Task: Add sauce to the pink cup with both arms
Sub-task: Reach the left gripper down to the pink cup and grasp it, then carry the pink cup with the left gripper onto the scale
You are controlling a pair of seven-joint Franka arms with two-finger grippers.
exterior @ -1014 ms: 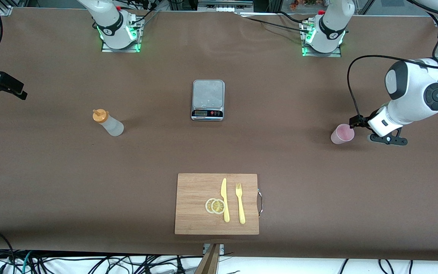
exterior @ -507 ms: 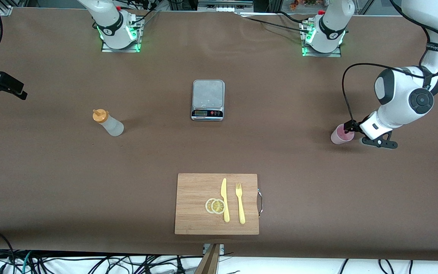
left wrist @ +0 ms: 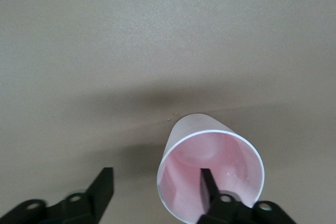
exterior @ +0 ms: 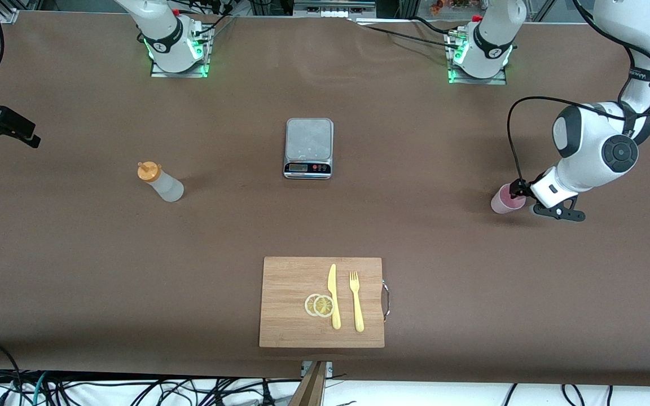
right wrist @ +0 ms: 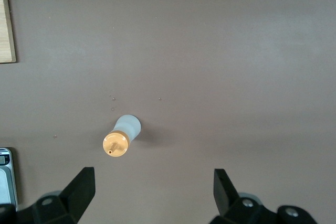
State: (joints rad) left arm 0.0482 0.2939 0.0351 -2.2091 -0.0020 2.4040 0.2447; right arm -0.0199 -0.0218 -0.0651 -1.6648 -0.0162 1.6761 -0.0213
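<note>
The pink cup (exterior: pixel 505 199) stands upright near the left arm's end of the table. My left gripper (exterior: pixel 518 190) is open and low at the cup's rim. In the left wrist view one finger (left wrist: pixel 208 188) is inside the pink cup (left wrist: pixel 227 153) and the other is outside it, with the left gripper (left wrist: pixel 156 178) straddling the cup wall. The sauce bottle (exterior: pixel 159 181), translucent with an orange cap, stands toward the right arm's end. My right gripper (exterior: pixel 17 131) is open and empty, up in the air; in the right wrist view the right gripper (right wrist: pixel 153 179) looks down at the bottle (right wrist: pixel 122 136).
A grey kitchen scale (exterior: pixel 308 148) sits mid-table, closer to the robot bases. A wooden cutting board (exterior: pixel 288 316) with lemon slices (exterior: pixel 319 305), a yellow knife (exterior: pixel 333 296) and a fork (exterior: pixel 356 300) lies nearest the front camera.
My left arm has moved toward the pink cup, and its gripper now sits at the rim with one finger inside. The right arm, the bottle and the cup have not moved.
</note>
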